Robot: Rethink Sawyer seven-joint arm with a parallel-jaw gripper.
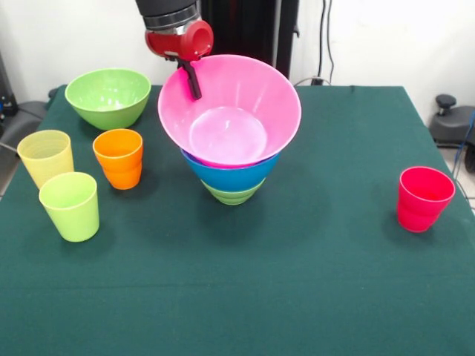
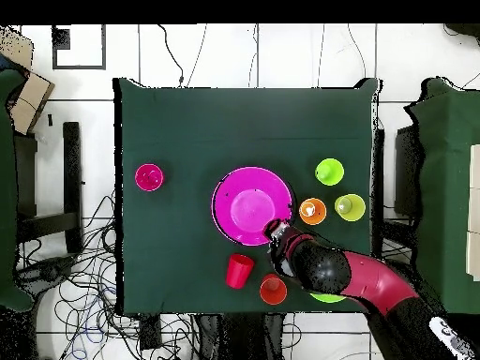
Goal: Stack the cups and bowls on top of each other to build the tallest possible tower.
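Glossy round pink bowl [image 1: 230, 111] nested atop blue bowl [image 1: 231, 176], ribbed plastic cups [image 1: 119, 158] beside, dark cloth table [image 1: 312, 282], gripper [image 1: 191, 78] clamping pink rim.

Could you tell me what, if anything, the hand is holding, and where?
The hand grips the pink bowl by its far rim.

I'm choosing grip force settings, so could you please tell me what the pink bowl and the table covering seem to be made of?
Pink bowl: probably smooth, glossy plastic, given the soft sheen on its inner base. Table covering: likely matte dark green cloth or felt; it shows no reflections.
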